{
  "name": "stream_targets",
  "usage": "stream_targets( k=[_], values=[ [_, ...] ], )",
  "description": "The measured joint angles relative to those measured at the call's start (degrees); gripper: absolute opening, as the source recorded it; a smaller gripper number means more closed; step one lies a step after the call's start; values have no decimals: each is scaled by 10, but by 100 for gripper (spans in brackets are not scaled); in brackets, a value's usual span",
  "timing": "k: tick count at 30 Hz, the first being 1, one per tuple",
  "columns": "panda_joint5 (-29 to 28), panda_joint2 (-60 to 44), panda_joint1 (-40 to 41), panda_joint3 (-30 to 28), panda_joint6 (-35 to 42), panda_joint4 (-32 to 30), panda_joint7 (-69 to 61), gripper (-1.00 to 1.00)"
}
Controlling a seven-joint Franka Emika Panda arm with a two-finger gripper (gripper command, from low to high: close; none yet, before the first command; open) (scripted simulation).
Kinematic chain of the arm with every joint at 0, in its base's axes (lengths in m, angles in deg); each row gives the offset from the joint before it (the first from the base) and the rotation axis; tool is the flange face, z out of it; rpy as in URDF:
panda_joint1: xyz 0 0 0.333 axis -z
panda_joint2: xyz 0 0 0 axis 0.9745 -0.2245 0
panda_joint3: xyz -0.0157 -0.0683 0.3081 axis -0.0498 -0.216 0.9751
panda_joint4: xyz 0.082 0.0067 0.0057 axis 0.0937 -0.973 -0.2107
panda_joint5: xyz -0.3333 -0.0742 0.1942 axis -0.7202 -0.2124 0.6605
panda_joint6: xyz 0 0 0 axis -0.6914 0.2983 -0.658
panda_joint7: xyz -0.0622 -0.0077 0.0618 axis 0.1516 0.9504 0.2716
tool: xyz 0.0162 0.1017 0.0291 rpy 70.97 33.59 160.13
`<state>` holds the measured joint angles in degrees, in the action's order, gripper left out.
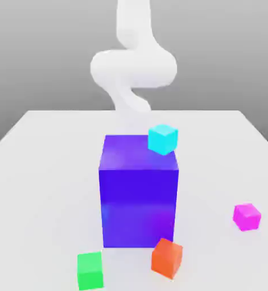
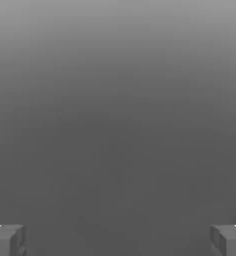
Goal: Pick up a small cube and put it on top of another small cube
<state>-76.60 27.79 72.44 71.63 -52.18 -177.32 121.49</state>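
End effector (image 2: 118,240) hanging with fingertips (image 2: 7,240) spread wide apart, gripping nothing, facing plain grey background in the hand view. Sitting out of the exterior view, well apart from every small cube, with the white arm (image 1: 133,68) looming at the far end of the table (image 1: 39,170).

Resting on the table at the exterior view's right, near side: magenta cube (image 1: 247,217), untouched. Lying at the near edge toward the exterior view's left: green cube (image 1: 90,270), with the orange-red cube (image 1: 167,258) just beside the block's near corner, between the two. Perching on the block's far right top corner: cyan cube (image 1: 163,138).

Risking, probably, a brush against the tall block or the cyan cube while reaching forward over them. Risking also a nudge of the orange-red cube during transfer toward the green one, or an off-centre placement toppling the magenta cube.

Being hidden behind the block: the arm's lower part. Being just within view: the green cube's lower edge.
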Motion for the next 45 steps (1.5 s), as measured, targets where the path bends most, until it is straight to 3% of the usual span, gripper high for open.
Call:
stream_targets(
  k=[8,16,22,28,29,36,43,45],
  values=[
    [29,-170,-140,3,-91,-67,-204,0],
    [40,-336,-242,44,-181,-132,-391,0],
    [-19,-460,-315,74,-249,-182,-483,0],
    [-73,-585,-347,42,-342,-171,-470,0],
    [-76,-602,-352,37,-356,-168,-467,-100],
    [-78,-605,-353,36,-357,-168,-465,-100],
    [-40,-497,-333,67,-264,-179,-508,-100],
    [-31,-496,-312,47,-247,-162,-506,-100]
  ],
)
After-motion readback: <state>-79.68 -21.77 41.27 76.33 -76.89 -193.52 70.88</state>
